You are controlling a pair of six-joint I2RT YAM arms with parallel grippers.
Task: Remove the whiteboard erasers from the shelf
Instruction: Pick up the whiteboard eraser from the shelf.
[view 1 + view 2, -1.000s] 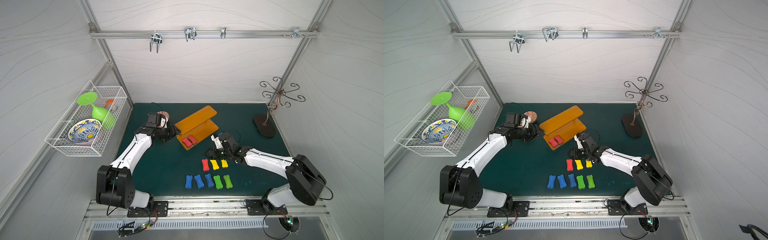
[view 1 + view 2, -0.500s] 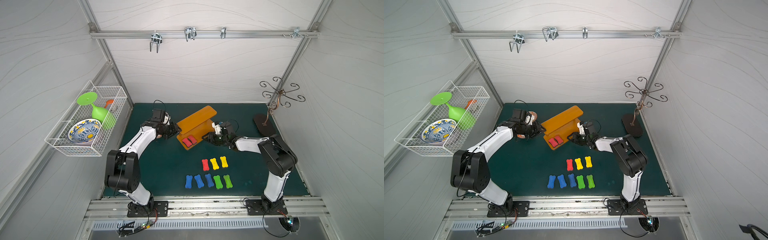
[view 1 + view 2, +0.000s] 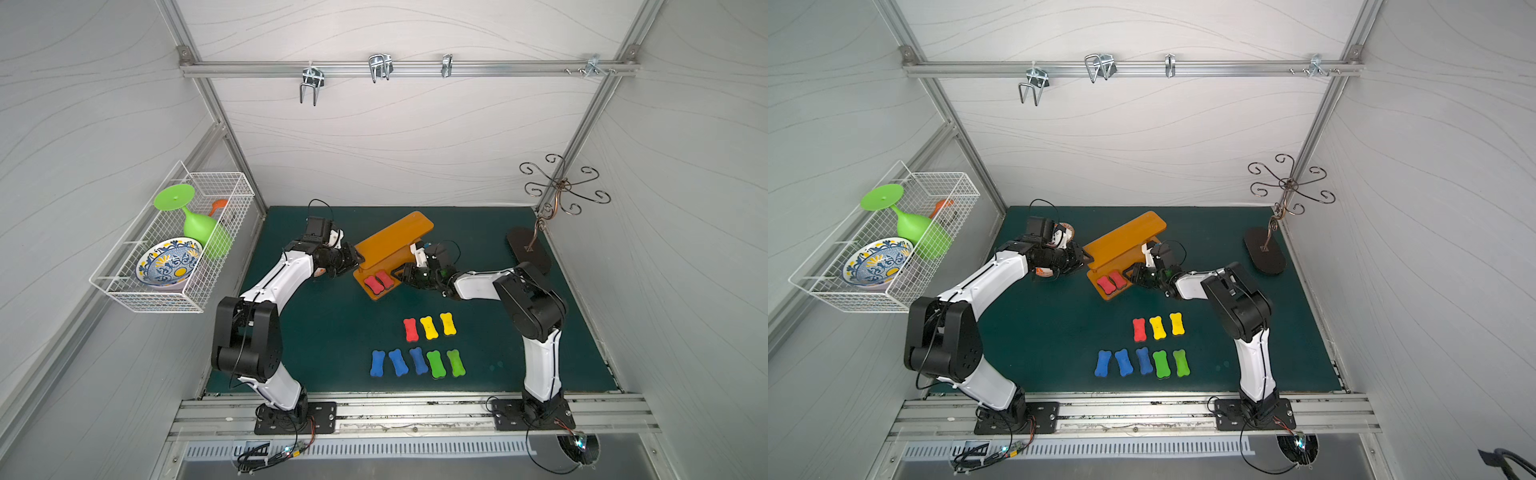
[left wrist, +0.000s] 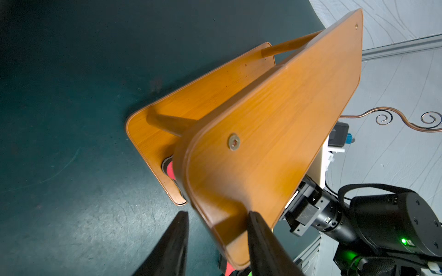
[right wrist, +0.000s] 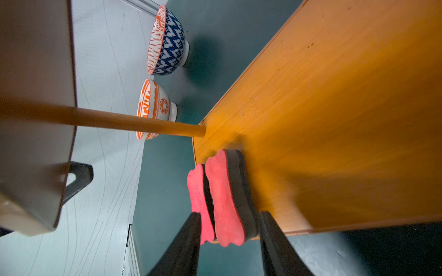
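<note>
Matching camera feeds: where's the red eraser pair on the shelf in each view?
Both top views: red eraser pair on the shelf's lower board, front end.
Left wrist: red sliver under the upper board's edge.
Right wrist: centre, between the right pincer's fingers.
Landmark: orange-brown shelf, in all four.

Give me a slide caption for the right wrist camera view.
Open right hand at two red whiteboard erasers on the shelf's lower board; blue-patterned bowl and orange-patterned bowl beyond.
</note>
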